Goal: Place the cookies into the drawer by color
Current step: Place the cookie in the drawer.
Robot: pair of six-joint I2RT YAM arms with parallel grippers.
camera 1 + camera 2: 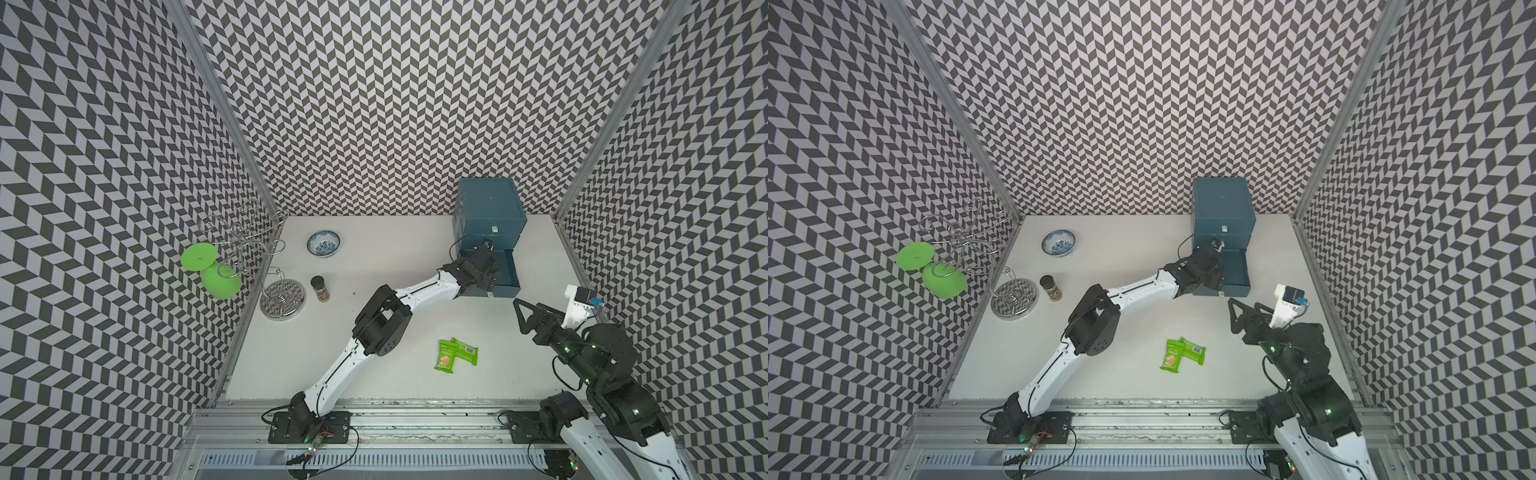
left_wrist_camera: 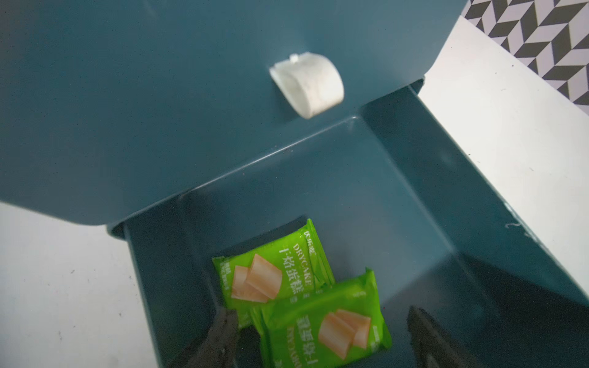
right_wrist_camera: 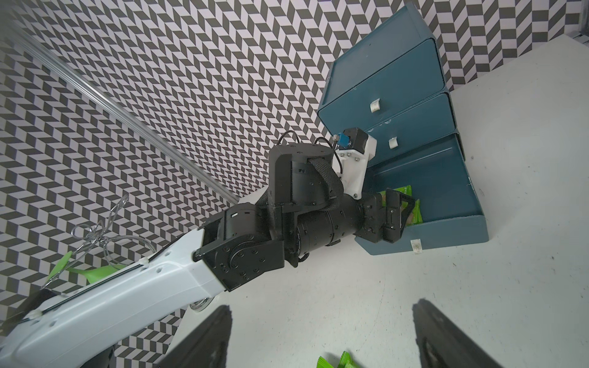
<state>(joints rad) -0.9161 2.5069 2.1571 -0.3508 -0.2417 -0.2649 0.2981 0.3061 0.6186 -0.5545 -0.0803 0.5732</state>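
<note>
1. Step in hand: release. My left tool (image 2: 322,309) hangs over the pulled-out bottom drawer (image 2: 414,191) of the teal plastic cabinet (image 1: 490,208), jaws spread, gripping nothing. Two green foil cookie packets (image 2: 274,277) lie inside.
2. Next, I judge: lift clear and fetch the overlapping green pair (image 1: 456,353) on the white counter (image 1: 415,299).
3. Right tool (image 3: 323,306): open, empty, near that pair.
4. Brown spice jar (image 1: 320,288), blue-patterned bowl (image 1: 323,243): well apart, obstructing nothing.

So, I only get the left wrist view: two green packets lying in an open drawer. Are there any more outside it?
Observer: Yes, two more green packets lie overlapping on the table.
Operator: Which drawer is open?
Observer: The bottom drawer of three; both above it are shut.
Operator: What's the other arm doing?
Observer: The right tool hangs open above the table, empty.
</note>
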